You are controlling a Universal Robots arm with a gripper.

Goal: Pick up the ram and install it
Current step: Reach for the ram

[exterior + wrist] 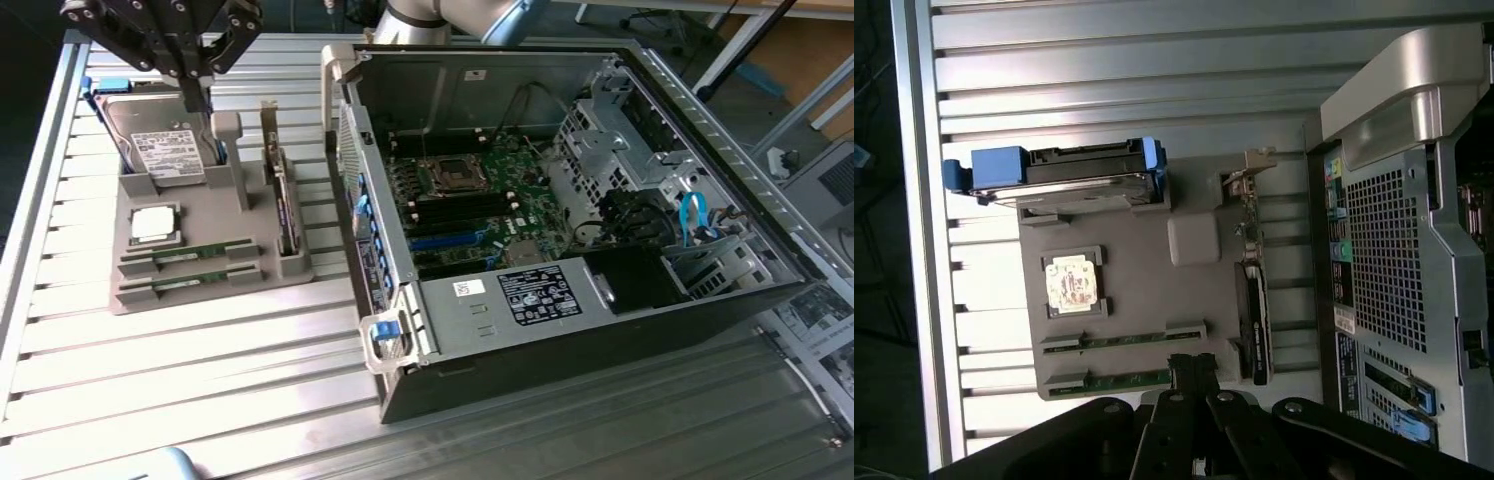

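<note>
Two green ram sticks lie in slots at the near end of a grey holder (200, 300): one ram stick (187, 255) and a second ram stick (187, 283) beside it. In the wrist view they appear as the first ram stick (1124, 337) and the second ram stick (1116, 381). My gripper (199, 97) hangs high above the holder, near the right ends of the sticks. Its fingers (1181, 372) are shut together and hold nothing. The open computer case (561, 330) shows its motherboard (481, 210).
On the holder also sit a square silver processor (154, 224), the hard drive with blue rails (1064, 178) and an upright card with a metal bracket (280, 195). The case wall (350, 190) rises right beside the holder. All of it rests on a slatted metal table (187, 370).
</note>
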